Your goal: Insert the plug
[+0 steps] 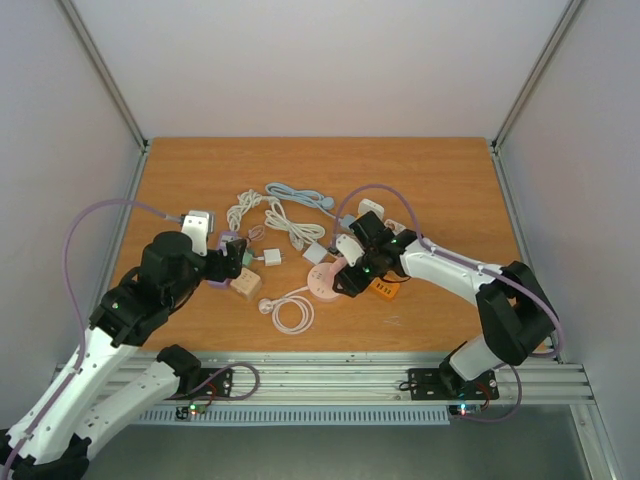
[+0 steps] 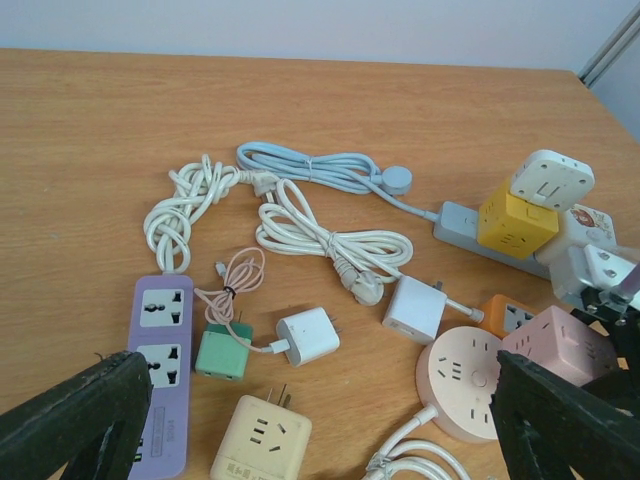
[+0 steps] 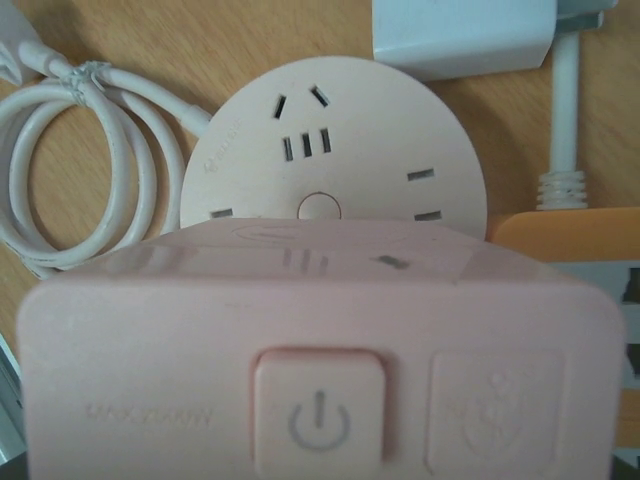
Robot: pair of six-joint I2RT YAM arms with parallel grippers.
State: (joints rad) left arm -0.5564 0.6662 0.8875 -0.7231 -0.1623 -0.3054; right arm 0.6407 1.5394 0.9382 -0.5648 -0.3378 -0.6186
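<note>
Closest to the right wrist camera is the pink cube adapter (image 3: 320, 380), its power-button face filling the lower frame. The right tool's (image 1: 350, 270) fingers are hidden behind it, but the cube sits square and close, so treat it as gripped. The relation that matters is that the round pink socket (image 3: 330, 150) lies flat on the surface (image 1: 200, 180), face up, just beyond the cube's top edge and centred on it. From above, that puts it just to the left of your right tool, very near. You cannot see the cube's prongs, so judge their line against the slots before pressing down. Your right arm is plainly the nearer. The left tool (image 1: 232, 262) hangs open over the purple power strip (image 2: 160, 340), well apart.
</note>
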